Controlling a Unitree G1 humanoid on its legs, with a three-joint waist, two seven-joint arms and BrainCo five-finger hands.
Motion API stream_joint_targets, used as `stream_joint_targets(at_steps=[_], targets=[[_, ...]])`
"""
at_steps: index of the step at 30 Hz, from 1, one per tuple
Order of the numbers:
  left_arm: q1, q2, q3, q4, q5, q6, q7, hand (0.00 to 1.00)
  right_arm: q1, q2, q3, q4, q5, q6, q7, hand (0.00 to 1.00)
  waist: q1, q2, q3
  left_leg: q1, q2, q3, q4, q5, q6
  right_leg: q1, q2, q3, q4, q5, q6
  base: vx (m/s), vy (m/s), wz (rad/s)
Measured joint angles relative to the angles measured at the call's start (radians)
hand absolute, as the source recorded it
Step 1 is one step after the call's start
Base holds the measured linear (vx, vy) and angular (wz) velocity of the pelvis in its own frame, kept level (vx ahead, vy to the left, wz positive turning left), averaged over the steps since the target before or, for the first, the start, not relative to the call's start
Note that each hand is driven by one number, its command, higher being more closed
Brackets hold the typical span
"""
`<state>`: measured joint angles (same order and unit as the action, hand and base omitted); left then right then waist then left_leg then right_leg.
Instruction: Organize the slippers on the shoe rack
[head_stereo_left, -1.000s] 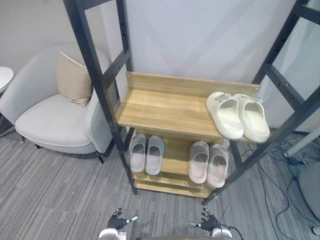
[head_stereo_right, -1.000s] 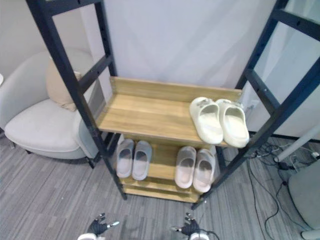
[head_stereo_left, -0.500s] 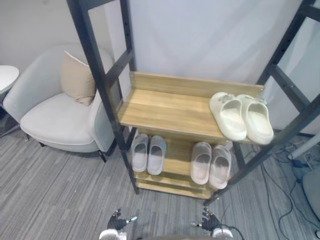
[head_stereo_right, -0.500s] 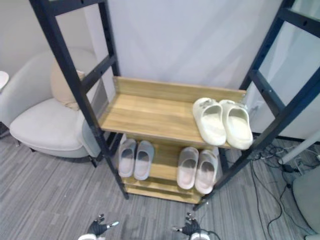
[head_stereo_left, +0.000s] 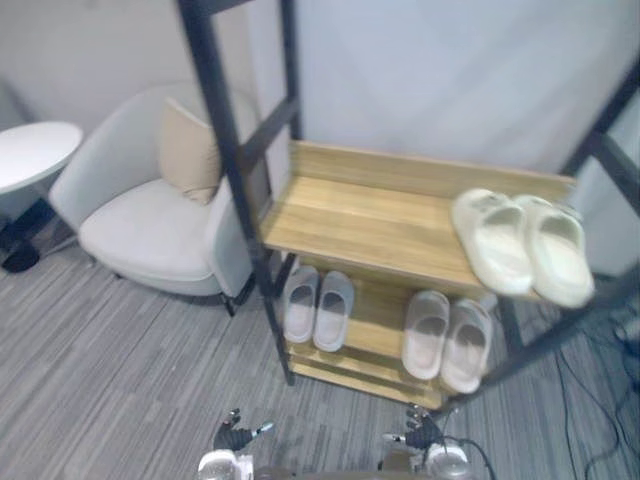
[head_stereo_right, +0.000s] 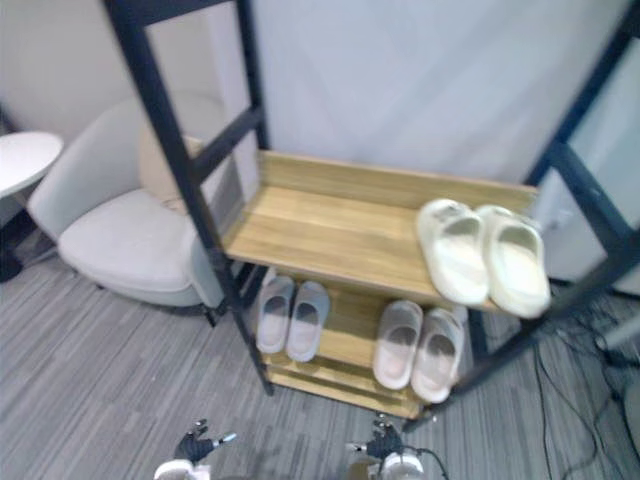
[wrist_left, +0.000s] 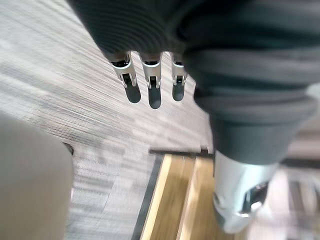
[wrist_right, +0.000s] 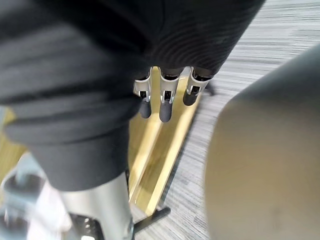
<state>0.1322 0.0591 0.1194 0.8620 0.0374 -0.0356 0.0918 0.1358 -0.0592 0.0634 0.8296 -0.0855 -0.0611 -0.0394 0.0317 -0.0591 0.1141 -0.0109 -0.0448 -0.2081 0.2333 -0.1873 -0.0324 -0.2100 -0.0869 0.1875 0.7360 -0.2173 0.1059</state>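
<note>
Upper left: table (head_stereo_left: 35, 155), armchair (head_stereo_left: 140, 230), cushion (head_stereo_left: 190, 150).
Bottom, left of centre: left hand (head_stereo_left: 235, 438), fingers (wrist_left: 151, 80) straight, loose, above carpet (head_stereo_left: 120, 380).
Centre: rack (head_stereo_left: 370, 215).
Lower shelf: grey pair (head_stereo_left: 318, 305) left, pink pair (head_stereo_left: 447, 340) right.
Bottom, right of centre: right hand (head_stereo_left: 422, 435), fingers (wrist_right: 166, 97) straight, loose.
Upper shelf, right end: cream pair (head_stereo_left: 520, 245).

"What's different from a second ago?"

"The view has swung left. The shoe rack (head_stereo_left: 370, 215) now sits further right in frame."

"Anything else?"

"The armchair (head_stereo_left: 150, 235) has drawn towards the centre, and more of the round white side table (head_stereo_left: 35, 150) shows at the left edge."
</note>
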Motion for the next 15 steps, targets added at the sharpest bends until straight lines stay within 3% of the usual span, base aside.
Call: stream_joint_targets(at_steps=[1,3,4,6,9,10,11,13,15], targets=[[0.000,0.005,0.000,-0.020,-0.001,0.000,0.003,0.00,0.021,0.011,0.005,-0.023,0.002,0.001,-0.001,0.00,0.004,-0.016,-0.002,-0.029,-0.026,-0.064,0.021,-0.003,-0.010,0.019,0.037,0.100,-0.089,-0.014,0.003,0.11,-0.184,1.61],[-0.003,-0.011,-0.001,-0.033,-0.002,0.003,0.012,0.00,0.023,0.012,0.010,-0.032,0.007,0.002,-0.002,0.00,0.009,-0.011,0.001,-0.064,-0.049,-0.121,0.064,0.000,-0.027,0.088,0.023,0.120,-0.184,-0.073,0.010,0.15,-0.237,1.40],[-0.001,-0.029,0.000,-0.051,-0.002,0.002,0.015,0.00,0.016,0.012,0.009,-0.031,0.008,0.004,-0.003,0.00,0.032,0.012,0.008,-0.071,-0.037,-0.140,0.056,0.006,-0.037,0.123,0.015,0.070,-0.253,-0.081,-0.002,0.09,-0.231,0.98],[0.012,-0.040,0.001,-0.057,-0.004,0.000,0.019,0.00,0.006,0.022,0.018,-0.032,0.008,0.010,-0.003,0.00,0.044,0.030,0.007,-0.091,-0.019,-0.159,0.034,0.029,-0.068,0.159,0.013,0.010,-0.331,-0.082,-0.006,0.01,-0.214,0.79],[0.009,-0.041,0.002,-0.070,-0.020,-0.001,0.018,0.00,-0.015,0.059,0.020,-0.032,0.009,0.015,-0.006,0.00,0.042,0.033,0.016,-0.130,0.007,-0.127,-0.006,0.103,-0.078,0.175,0.006,-0.105,-0.375,-0.067,-0.032,-0.07,-0.143,0.95],[0.007,-0.042,0.005,-0.072,-0.026,-0.001,0.019,0.00,-0.025,0.063,0.019,-0.032,0.009,0.016,-0.010,0.00,0.040,0.026,0.021,-0.143,0.035,0.002,-0.015,0.104,-0.041,0.176,-0.002,-0.154,-0.397,-0.059,-0.044,-0.12,-0.068,0.97],[0.003,-0.043,0.005,-0.071,-0.025,0.000,0.019,0.00,-0.031,0.062,0.017,-0.032,0.009,0.016,-0.012,0.00,0.037,0.032,0.021,-0.155,0.054,0.087,0.002,0.094,-0.027,0.175,-0.003,-0.178,-0.402,-0.059,-0.044,-0.08,-0.036,0.99],[-0.002,-0.043,0.003,-0.062,-0.024,0.003,0.019,0.00,-0.051,0.048,0.015,-0.032,0.009,0.021,-0.025,0.00,0.011,0.051,0.028,-0.193,0.135,0.449,0.106,0.046,0.018,0.171,-0.023,-0.281,-0.389,-0.062,-0.057,-0.08,-0.010,1.09],[-0.017,-0.043,-0.005,-0.052,-0.020,0.002,0.019,0.00,-0.053,0.047,0.015,-0.031,0.009,0.022,-0.025,0.00,0.005,0.060,0.031,-0.201,0.165,0.605,0.141,0.031,0.042,0.184,-0.040,-0.352,-0.362,-0.070,-0.062,-0.06,0.072,1.07]])
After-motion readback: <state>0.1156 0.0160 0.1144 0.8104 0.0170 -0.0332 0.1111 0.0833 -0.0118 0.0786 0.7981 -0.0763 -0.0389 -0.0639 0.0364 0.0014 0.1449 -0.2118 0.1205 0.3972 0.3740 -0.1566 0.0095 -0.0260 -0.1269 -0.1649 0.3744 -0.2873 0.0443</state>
